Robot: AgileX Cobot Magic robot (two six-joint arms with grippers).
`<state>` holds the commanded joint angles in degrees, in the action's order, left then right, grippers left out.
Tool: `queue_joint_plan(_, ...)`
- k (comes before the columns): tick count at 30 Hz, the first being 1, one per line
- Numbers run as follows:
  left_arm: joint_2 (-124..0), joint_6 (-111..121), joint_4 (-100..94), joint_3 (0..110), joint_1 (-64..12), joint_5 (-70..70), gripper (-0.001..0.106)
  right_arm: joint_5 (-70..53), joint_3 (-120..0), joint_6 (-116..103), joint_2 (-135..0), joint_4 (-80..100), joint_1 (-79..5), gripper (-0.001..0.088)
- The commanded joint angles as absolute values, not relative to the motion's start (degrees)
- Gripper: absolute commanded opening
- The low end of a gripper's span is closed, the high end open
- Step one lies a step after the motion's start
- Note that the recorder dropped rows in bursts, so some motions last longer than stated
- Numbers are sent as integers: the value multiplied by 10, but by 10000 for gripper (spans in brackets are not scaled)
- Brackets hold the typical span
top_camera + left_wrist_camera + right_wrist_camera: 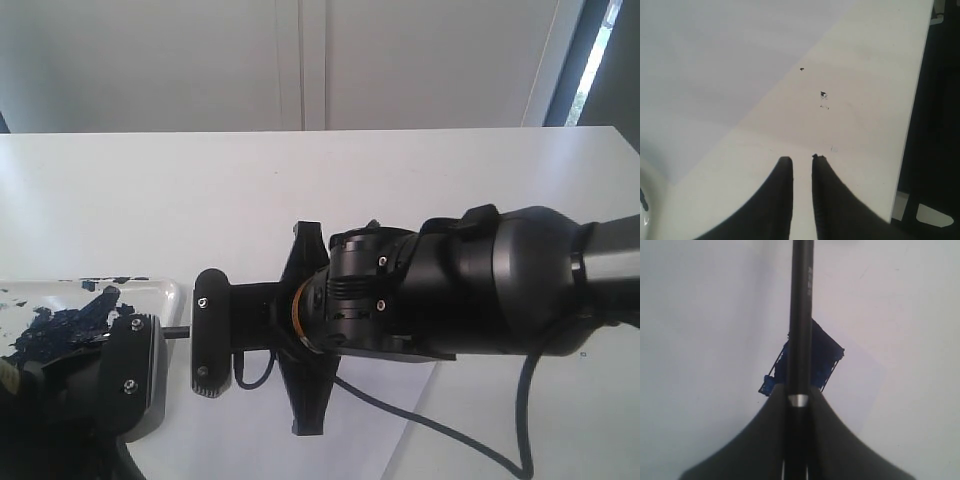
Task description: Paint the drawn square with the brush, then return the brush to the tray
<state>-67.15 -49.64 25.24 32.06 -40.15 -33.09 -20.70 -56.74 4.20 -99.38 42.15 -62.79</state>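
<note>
Right fingers (pixel 755 440) clamp the brush (pixel 801 315) over the apparently part-filled drawn square (pixel 827 357); left fingers (pixel 775 200) slightly apart

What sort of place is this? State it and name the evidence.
Probably an indoor robot painting test bench: plain white table, paint-smeared tray, and a brush held over a partly painted square.

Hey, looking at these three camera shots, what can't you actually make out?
- Drawn square: in the exterior view it is hidden under the right arm. In the right wrist view the brush crosses its middle, so I cannot tell whether the fill is complete.
- Brush tip: hidden between the right gripper jaws.
- Tray: in the exterior view it is cut off by the left edge and partly behind the left gripper.
</note>
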Motion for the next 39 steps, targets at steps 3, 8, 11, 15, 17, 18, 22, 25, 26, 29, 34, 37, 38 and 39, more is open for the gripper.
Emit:
queue_joint_plan(3,-671,-496,252,321,-401,-328,207,-207,-567,37,-994,421,-628,169)
queue_joint_plan(8,-671,-496,252,321,-401,-327,207,-207,-567,26,-994,421,-628,200)
queue_joint_plan(11,-671,-496,252,321,-401,-327,207,-210,-567,26,-994,421,-628,200)
queue_joint_plan(15,-671,-496,252,321,-401,-327,207,-215,-567,26,-994,421,-628,212)
queue_joint_plan(17,-671,-496,252,321,-401,-327,207,-215,-567,25,-994,421,-628,237)
queue_joint_plan(18,-671,-496,252,321,-401,-327,207,-215,-567,24,-994,421,-628,249)
queue_joint_plan(22,-671,-496,252,321,-401,-327,207,-215,-567,16,-990,421,-628,301)
queue_joint_plan(25,-671,-496,252,321,-401,-326,207,-213,-567,11,-979,421,-628,307)
queue_joint_plan(26,-671,-496,252,321,-401,-326,207,-213,-567,11,-975,421,-628,307)
queue_joint_plan(29,-671,-496,252,321,-401,-325,207,-214,-567,11,-966,421,-628,307)
queue_joint_plan(34,-671,-496,252,321,-401,-325,207,-233,-567,-13,-949,421,-628,307)
queue_joint_plan(37,-671,-496,252,321,-401,-319,207,-227,-567,-18,-945,425,-628,306)
queue_joint_plan(38,-671,-496,252,321,-401,-315,207,-217,-567,-18,-945,438,-627,306)
queue_joint_plan(39,-671,-496,254,321,-401,-313,207,-207,-567,-18,-947,455,-624,306)
